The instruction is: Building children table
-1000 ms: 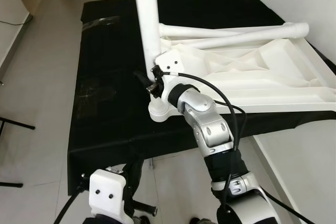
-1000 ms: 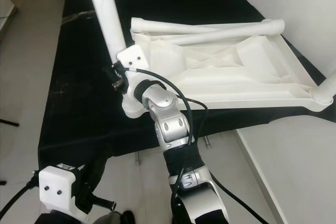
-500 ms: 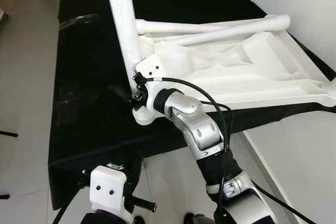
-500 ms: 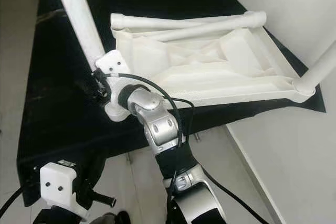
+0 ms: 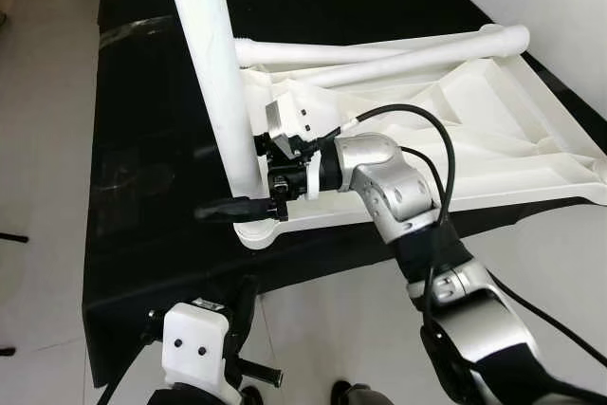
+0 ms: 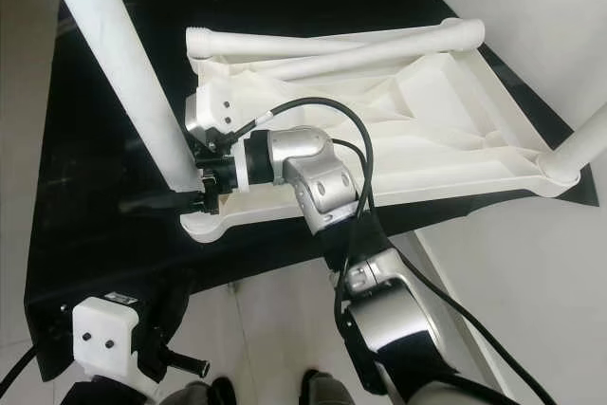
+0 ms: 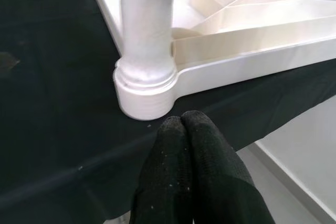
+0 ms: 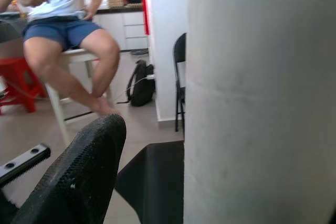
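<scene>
The white children's tabletop lies upside down on a black-covered table. One white leg stands upright in its near-left corner socket. My right gripper reaches across the tabletop to the foot of that leg and is open. One black finger stands clear of the leg; the other finger is hidden behind it. My left gripper is shut and empty, low by the table's near edge, just in front of the socket.
Two loose white legs lie along the tabletop's far edge. Another leg stands at its right corner. Beyond the table a person sits on a white stool, with a black chair and a backpack nearby.
The camera has shifted. My right arm has swung up over the tabletop and its wrist has turned, so a finger now points left past the leg's foot. The leg stays upright.
</scene>
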`<state>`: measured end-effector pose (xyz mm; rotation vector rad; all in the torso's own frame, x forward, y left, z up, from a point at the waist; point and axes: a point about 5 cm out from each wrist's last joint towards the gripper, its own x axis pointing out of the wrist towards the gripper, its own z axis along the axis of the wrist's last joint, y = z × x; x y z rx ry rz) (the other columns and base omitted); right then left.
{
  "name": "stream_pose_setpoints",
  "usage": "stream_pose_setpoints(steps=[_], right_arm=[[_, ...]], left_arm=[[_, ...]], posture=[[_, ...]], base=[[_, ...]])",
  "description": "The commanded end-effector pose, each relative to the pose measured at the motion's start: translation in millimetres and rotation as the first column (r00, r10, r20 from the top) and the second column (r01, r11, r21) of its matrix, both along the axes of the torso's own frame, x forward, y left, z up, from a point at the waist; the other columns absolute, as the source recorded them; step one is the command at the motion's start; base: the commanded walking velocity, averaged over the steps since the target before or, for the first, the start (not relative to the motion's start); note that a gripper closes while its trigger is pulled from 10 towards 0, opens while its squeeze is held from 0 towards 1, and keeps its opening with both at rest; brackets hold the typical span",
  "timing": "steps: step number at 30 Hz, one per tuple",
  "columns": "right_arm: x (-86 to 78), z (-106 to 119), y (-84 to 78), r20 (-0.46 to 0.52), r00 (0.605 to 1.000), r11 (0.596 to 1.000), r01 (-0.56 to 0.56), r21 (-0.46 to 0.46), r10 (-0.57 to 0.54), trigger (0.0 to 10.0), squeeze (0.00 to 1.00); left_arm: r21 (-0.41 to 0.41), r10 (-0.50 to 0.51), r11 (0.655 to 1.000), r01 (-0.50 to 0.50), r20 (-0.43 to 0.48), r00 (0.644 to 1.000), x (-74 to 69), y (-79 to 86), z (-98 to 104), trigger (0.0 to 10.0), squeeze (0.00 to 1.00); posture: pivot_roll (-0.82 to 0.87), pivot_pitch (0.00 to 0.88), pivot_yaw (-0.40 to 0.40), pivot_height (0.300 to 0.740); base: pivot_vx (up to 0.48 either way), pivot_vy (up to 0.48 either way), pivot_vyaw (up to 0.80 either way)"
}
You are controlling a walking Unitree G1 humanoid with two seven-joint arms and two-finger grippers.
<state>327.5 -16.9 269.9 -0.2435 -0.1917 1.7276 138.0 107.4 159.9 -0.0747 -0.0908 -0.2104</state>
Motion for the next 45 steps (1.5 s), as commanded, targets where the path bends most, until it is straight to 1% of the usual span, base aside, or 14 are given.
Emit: stream_pose_setpoints(steps=[1, 9, 10, 20, 26, 28, 29, 30, 31, 32, 35, 41, 42, 45], right_arm=[[-2.5, -2, 4.8, 0.016, 0.997, 0.997, -0.069, -0.036, 0.07, 10.0, 0.0], [3.8, -5, -3.7, 0.016, 0.989, 0.984, -0.142, -0.108, 0.145, 10.0, 0.0], [4.9, -6, -6.4, 0.01, 0.987, 0.979, -0.157, -0.128, 0.159, 0.0, 0.0], [10.6, -5, -14.2, 0.007, 0.992, 0.985, -0.125, -0.121, 0.127, 0.0, 0.0], [22.9, -9, -31.3, 0.032, 0.983, 0.983, 0.18, -0.034, -0.179, 0.0, 0.0], [20.7, -22, -35.0, -0.007, 0.919, 0.919, 0.393, 0.007, -0.393, 0.0, 0.0], [19.5, -34, -35.0, -0.033, 0.723, 0.72, 0.69, 0.08, -0.69, 0.0, 0.0], [19.5, -34, -35.0, -0.033, 0.723, 0.72, 0.69, 0.08, -0.69, 0.0, 0.0], [16.8, -42, -42.4, -0.067, 0.512, 0.502, 0.856, 0.124, -0.856, 0.0, 0.0], [-0.3, -59, -34.0, -0.102, 0.478, 0.473, 0.878, 0.072, -0.872, 0.0, 0.0], [-13.5, -70, -26.8, -0.128, 0.486, 0.487, 0.873, 0.032, -0.864, 0.0, 0.0], [-26.9, -67, 25.2, -0.117, 0.666, 0.664, 0.745, 0.063, -0.736, 0.0, 0.0], [-26.1, -66, 27.1, -0.121, 0.678, 0.677, 0.734, 0.062, -0.725, 10.0, 0.0], [-26.5, -62, 28.8, -0.13, 0.686, 0.685, 0.726, 0.063, -0.715, 10.0, 0.0]], left_arm=[[-0.009, -0.015, 1.0, 0.015, -0.02, 1.0, -5.6, -4.3, 0, 10.0, 0.0], [-0.008, -0.02, 1.0, 0.02, -0.029, 0.999, -8.2, -4.7, 0, 10.0, 0.0], [-0.008, -0.02, 1.0, 0.02, -0.031, 0.999, -8.4, -4.7, -1, 10.0, 0.0], [-0.011, -0.02, 1.0, 0.019, -0.032, 0.999, -7.7, -4.2, -1, 10.0, 0.0], [-0.014, -0.018, 1.0, 0.017, -0.029, 0.999, -6.3, -4.0, -2, 10.0, 0.0], [-0.014, -0.015, 1.0, 0.015, -0.027, 1.0, -5.9, -3.0, -2, 10.0, 0.0], [-0.015, -0.014, 1.0, 0.013, -0.026, 1.0, -5.5, -1.7, -1, 10.0, 0.0], [-0.015, -0.014, 1.0, 0.013, -0.026, 1.0, -5.5, -1.7, -1, 10.0, 0.0], [-0.015, -0.013, 1.0, 0.012, -0.025, 1.0, -5.3, -0.8, -1, 10.0, 0.0], [-0.014, -0.013, 1.0, 0.012, -0.023, 1.0, -4.7, 0.2, -1, 10.0, 0.0], [-0.014, -0.013, 1.0, 0.012, -0.022, 1.0, -4.2, 0.8, 0, 10.0, 0.0], [-0.012, -0.019, 1.0, 0.019, -0.022, 1.0, 2.3, 1.7, -4, 10.0, 0.0], [-0.012, -0.017, 1.0, 0.017, -0.021, 1.0, 2.8, 1.7, -4, 10.0, 0.0], [-0.013, -0.011, 1.0, 0.011, -0.018, 1.0, 3.0, 1.9, -4, 10.0, 0.0]], posture=[[0.04, 0.25, -0.009, 0.74], [0.04, 0.254, -0.009, 0.74], [0.04, 0.254, -0.009, 0.74], [0.02, 0.255, -0.008, 0.74], [0.0, 0.253, -0.023, 0.74], [-0.01, 0.258, -0.029, 0.74], [-0.02, 0.262, -0.025, 0.74], [-0.02, 0.262, -0.025, 0.74], [-0.02, 0.262, -0.025, 0.74], [-0.03, 0.267, -0.014, 0.74], [-0.03, 0.267, -0.014, 0.74], [-0.03, 0.226, -0.007, 0.74], [-0.03, 0.226, -0.007, 0.74], [-0.03, 0.224, -0.011, 0.74]], base=[[0.0, 0.0, 0.0], [0.0, 0.0, 0.0], [0.0, 0.0, 0.0], [0.0, 0.0, 0.0], [0.0, 0.0, 0.0], [0.0, 0.0, 0.0], [0.0, 0.0, 0.0], [0.0, 0.0, 0.0], [0.0, 0.0, 0.0], [0.0, 0.0, 0.0], [0.0, 0.0, 0.0], [0.0, 0.0, 0.0], [0.0, 0.0, 0.0], [0.0, 0.0, 0.0]])
